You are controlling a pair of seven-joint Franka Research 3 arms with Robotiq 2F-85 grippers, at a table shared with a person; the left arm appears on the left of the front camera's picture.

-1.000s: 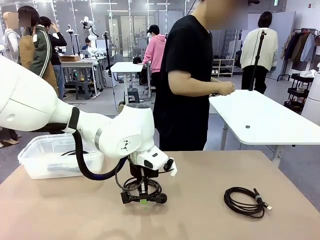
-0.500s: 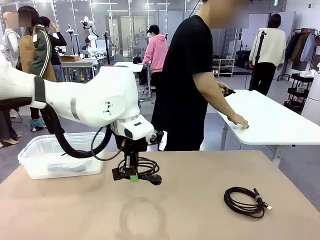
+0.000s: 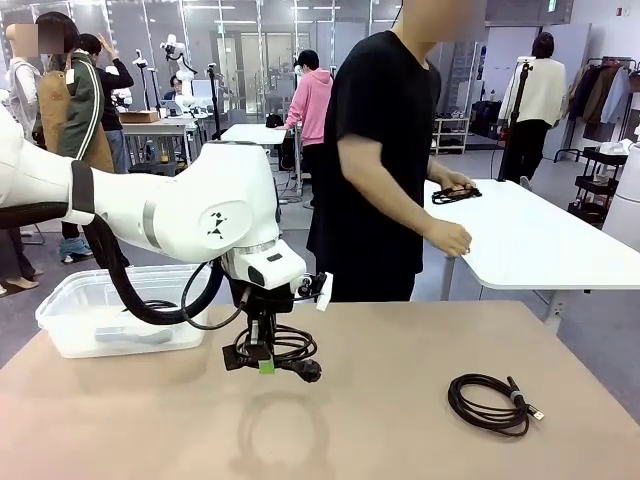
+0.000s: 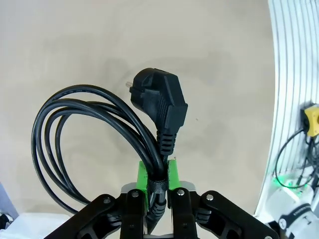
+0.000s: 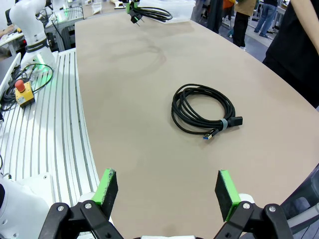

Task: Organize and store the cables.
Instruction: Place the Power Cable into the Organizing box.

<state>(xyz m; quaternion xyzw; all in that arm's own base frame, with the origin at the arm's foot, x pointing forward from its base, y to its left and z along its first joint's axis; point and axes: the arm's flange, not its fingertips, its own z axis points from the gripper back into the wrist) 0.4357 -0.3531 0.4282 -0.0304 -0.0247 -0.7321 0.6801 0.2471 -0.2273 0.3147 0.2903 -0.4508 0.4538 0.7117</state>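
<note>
My left gripper hangs above the table, shut on a coiled black power cable with a chunky plug. In the left wrist view the green pads pinch the cable's bound neck while the loops hang free over the tabletop. A second coiled cable with a small connector lies on the table at the right, also in the right wrist view as a coil. My right gripper is open well short of it, nothing between its pads. The person holds another cable at the far table.
A clear plastic bin stands at the table's left rear, a dark cord inside. The person in black stands at the far edge beside a white table. An emergency stop button sits on the ridged base by the table edge.
My left arm lifted the power cable off the table and carried it left and up, then eased down slightly. The person turned and reached for a small dark object on the white table.
</note>
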